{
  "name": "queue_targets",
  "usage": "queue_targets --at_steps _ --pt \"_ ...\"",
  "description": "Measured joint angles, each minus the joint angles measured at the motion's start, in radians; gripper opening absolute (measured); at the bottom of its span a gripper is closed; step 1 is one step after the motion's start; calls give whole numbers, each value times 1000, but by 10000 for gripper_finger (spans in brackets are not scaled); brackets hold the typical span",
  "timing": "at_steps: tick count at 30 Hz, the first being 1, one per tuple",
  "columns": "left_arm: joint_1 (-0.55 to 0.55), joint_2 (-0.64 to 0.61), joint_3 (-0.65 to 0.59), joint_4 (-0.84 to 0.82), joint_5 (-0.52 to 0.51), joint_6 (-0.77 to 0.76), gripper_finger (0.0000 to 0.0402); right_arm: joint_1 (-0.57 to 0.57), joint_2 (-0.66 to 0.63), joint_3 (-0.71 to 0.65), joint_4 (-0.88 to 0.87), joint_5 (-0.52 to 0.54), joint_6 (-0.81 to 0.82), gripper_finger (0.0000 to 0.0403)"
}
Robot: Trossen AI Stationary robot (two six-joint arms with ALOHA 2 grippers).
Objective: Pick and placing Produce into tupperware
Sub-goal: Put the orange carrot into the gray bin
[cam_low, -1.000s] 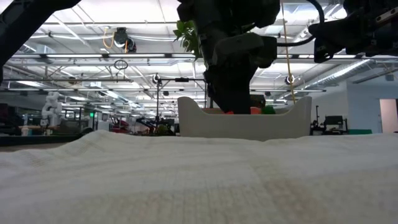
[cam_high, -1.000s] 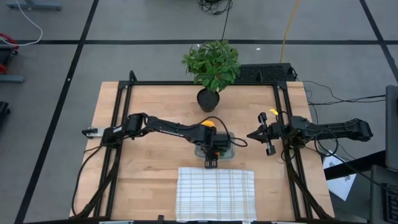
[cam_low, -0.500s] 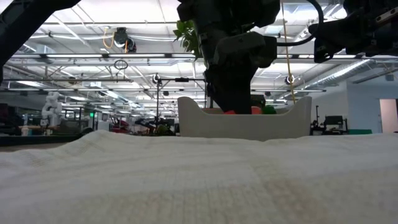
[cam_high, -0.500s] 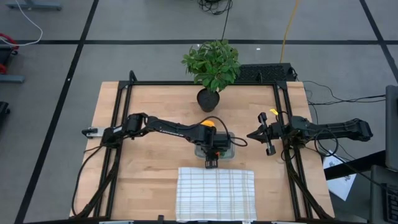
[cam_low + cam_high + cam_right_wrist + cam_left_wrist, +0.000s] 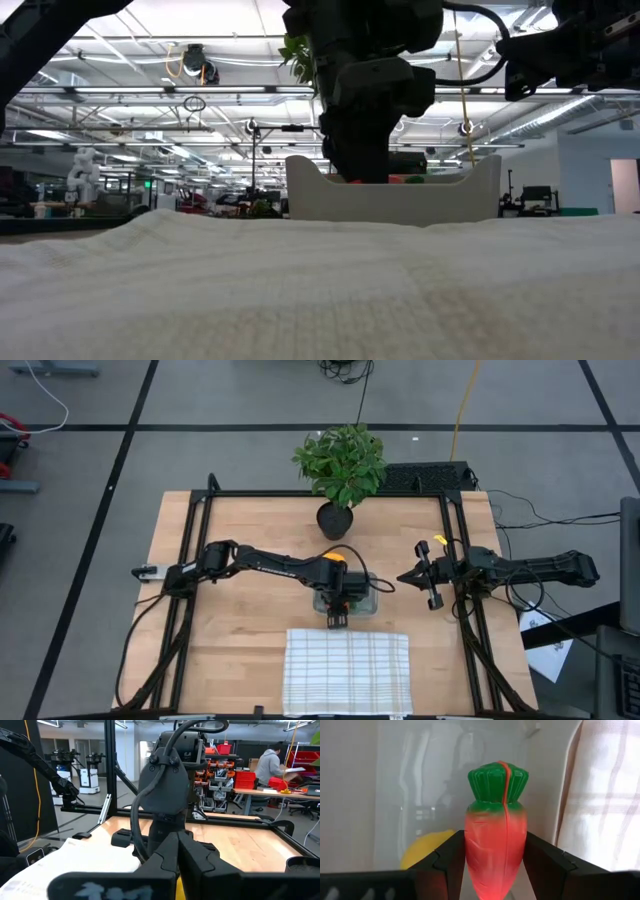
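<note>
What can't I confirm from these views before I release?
- High view: tupperware contents, hidden under the left gripper.
- Left wrist view: carrot tip cut off; whether it touches the floor.
- Yellow piece half hidden by a finger: banana or lemon unclear.

Carrot [image 5: 496, 845]: glossy moulded plastic, smooth, visible mould seam down the middle, green top same finish. Lemon [image 5: 431, 849] beside it: smooth yellow plastic. Tupperware [image 5: 420, 780]: translucent greyish plastic, smooth, slight sheen; reads milky white in the low view. Left gripper fingers [image 5: 451, 862]: matt black plastic. Cloth [image 5: 347, 670]: white woven fabric, checked, soft rough texture. Counter [image 5: 245, 620]: light wood, matt, visible grain. Frame rails [image 5: 195, 520]: black metal, matt.
</note>
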Motion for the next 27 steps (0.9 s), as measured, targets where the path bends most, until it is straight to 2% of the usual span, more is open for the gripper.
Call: queue_targets --at_steps 27 --pt "0 0 0 15 -8 35 175 0 0 0 0 0 0 0"
